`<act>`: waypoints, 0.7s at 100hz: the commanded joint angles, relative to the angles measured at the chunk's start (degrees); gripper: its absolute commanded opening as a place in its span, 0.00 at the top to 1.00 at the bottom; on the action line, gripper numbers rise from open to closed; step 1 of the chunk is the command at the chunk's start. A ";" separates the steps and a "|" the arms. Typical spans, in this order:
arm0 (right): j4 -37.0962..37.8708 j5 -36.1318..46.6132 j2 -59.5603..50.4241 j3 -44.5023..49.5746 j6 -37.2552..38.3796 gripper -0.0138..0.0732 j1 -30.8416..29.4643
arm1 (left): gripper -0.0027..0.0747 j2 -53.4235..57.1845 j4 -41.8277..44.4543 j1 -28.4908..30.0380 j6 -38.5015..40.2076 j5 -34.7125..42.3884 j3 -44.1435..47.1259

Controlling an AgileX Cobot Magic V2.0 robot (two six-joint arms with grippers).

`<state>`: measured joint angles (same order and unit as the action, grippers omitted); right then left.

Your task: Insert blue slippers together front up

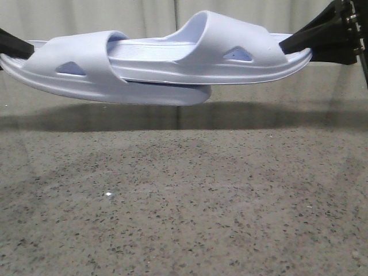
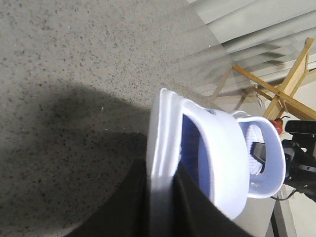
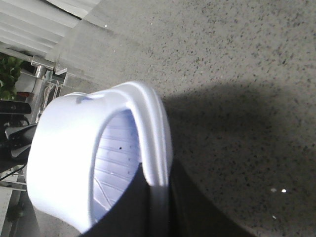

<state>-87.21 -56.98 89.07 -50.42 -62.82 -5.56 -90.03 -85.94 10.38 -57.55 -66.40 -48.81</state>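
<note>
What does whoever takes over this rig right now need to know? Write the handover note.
Left hand: shut on the left slipper, gripping its sole edge.
Right hand: shut on the right slipper, gripping its sole edge.
Position: both slippers are held in the air above the speckled table, soles down, straps up.
Done: the right slipper's end has gone under the left slipper's strap and rests on its footbed, so the two overlap.
Left: probably push them further together if a deeper nest is wanted, then set the pair down and release.
</note>
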 commanded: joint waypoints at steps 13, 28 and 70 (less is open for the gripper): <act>-6.23 -3.47 1.83 -1.31 -3.82 0.96 3.54 | 0.94 1.62 -6.24 -1.67 0.33 -6.23 -1.62; -6.46 -5.69 4.93 -3.89 -4.27 0.96 6.03 | 0.94 1.62 -6.24 -1.67 0.56 -6.23 -1.62; -5.82 -6.27 7.91 -11.33 -4.27 0.96 11.06 | 0.94 1.62 -6.14 -1.67 0.56 -6.23 -1.62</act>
<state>-91.20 -55.39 99.00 -59.75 -65.47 3.93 -90.29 -87.97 9.56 -57.34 -61.76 -48.81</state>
